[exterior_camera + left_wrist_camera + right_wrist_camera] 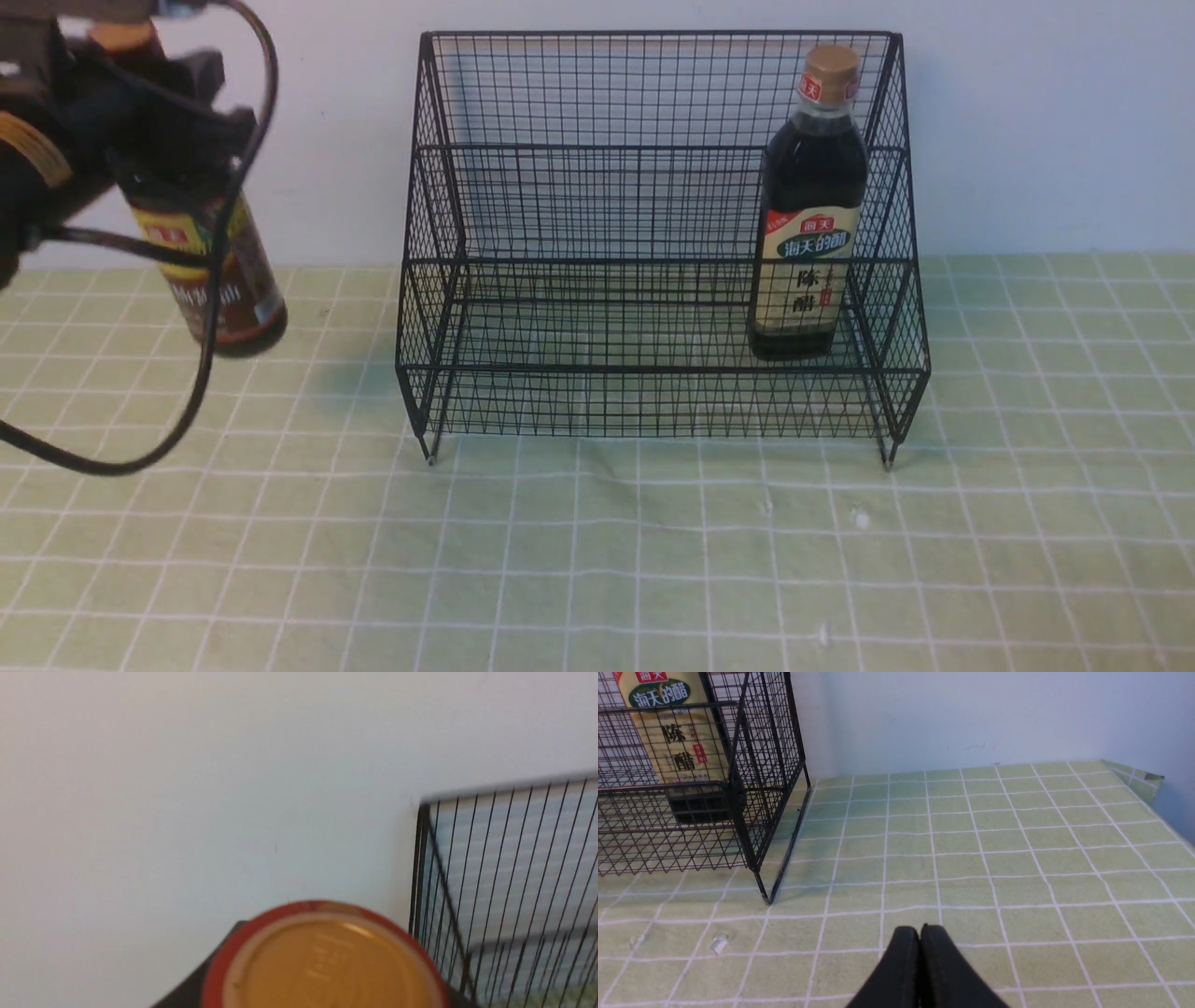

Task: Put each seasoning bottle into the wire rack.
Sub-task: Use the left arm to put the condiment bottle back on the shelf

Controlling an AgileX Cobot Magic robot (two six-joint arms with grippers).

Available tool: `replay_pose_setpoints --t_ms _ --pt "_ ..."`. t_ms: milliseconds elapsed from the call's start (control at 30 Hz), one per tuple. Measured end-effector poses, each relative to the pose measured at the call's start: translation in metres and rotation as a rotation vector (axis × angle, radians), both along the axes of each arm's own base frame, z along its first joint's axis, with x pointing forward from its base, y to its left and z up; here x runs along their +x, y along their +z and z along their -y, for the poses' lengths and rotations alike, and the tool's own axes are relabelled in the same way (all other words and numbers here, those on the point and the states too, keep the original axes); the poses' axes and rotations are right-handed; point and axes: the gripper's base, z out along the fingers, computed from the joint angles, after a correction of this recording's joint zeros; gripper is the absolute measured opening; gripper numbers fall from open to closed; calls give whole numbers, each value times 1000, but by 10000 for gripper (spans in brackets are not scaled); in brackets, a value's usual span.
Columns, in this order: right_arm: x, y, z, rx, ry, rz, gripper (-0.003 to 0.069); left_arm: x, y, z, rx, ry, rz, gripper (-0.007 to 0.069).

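Front view: left gripper (163, 126) at upper left of frame, clamped on the slim bottle (229, 280) near its shoulder. Bottle is tilted, base angled toward the rack (658, 35), still outside it. Broad bottle (810, 215) stands upright in the rack's lower tier, right end. Left wrist view adds only the slim bottle's orange cap (322, 966) (blurred) and a rack corner. Right gripper (920, 947) shows only in its own wrist view: fingers pressed together, empty, over the checked cloth (1017, 849).

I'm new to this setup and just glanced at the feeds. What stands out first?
A big black wire rack stands centre, by the wall, with a dark cream-labelled bottle upright in its right end. At far left, the left gripper holds a second brown bottle tilted above the table, outside the rack.
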Motion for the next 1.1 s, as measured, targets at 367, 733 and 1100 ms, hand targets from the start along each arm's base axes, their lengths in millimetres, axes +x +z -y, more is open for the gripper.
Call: replay_pose_setpoints --t_ms 367,733,1100 --pt "0 0 0 0 0 0 -15 -6 93 49 -112 -194 260 258" --pt "0 0 0 0 0 0 -15 54 62 127 -132 -361 164 258" --pt "0 0 0 1 0 0 -15 90 19 144 -142 -393 109 258"
